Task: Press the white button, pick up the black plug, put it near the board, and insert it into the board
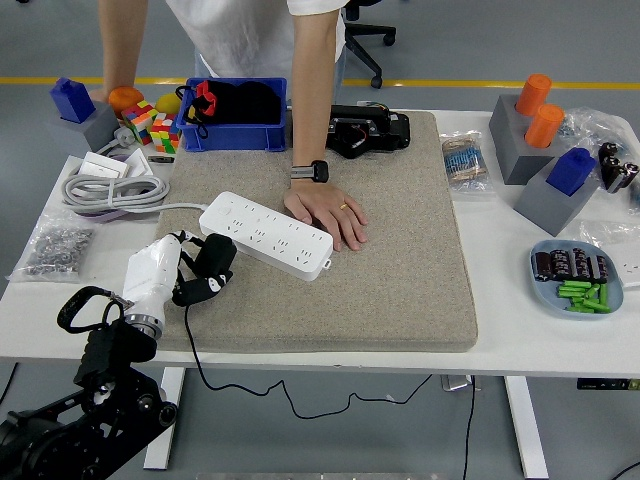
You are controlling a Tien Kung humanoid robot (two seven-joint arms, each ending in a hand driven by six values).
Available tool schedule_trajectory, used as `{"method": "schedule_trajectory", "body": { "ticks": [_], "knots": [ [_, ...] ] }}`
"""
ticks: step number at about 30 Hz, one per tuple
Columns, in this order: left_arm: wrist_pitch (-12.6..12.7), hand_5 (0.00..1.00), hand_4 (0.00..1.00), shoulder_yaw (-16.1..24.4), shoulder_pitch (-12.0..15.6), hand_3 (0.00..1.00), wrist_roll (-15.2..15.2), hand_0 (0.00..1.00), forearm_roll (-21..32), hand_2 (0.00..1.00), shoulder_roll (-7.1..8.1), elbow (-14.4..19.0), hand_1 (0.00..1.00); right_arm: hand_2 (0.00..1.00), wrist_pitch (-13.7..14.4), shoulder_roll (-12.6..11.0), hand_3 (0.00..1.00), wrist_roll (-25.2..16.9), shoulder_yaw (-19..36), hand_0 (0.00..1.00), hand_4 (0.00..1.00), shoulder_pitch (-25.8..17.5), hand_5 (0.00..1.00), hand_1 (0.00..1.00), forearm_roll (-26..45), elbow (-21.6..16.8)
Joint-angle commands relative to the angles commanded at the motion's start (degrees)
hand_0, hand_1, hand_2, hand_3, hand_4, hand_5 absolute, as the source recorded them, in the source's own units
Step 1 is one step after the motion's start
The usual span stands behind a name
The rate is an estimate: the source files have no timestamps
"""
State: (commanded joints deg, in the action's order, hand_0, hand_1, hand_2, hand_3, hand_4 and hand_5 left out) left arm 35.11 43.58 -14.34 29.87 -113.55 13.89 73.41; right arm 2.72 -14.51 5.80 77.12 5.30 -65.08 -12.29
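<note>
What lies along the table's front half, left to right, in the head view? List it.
Bag of small metal parts → left hand holding the black plug → white power strip → person's hand → oval tray.

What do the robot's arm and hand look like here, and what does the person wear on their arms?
Only the left arm shows: black, chunky jointed segments with a looped black bracket near the wrist. The left hand has a glossy white shell with black fingers. The person's hand carries a ring; a dark watch sits on that wrist. A white top with short sleeves leaves the forearms bare.
</note>
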Motion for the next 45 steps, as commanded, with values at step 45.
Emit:
{"method": "schedule_trajectory", "body": {
  "ticks": [45],
  "knots": [
    [1.9,0.002,0.395,-2.2,-8.2,0.456,-5.0,0.167,3.9,0.196,-0.85,-5.5,0.143,0.583,0.6,0.0,0.579,-0.9,-0.4,0.617,0.646,0.2,0.384,0.587,0.5,0.0]
  ]
}}
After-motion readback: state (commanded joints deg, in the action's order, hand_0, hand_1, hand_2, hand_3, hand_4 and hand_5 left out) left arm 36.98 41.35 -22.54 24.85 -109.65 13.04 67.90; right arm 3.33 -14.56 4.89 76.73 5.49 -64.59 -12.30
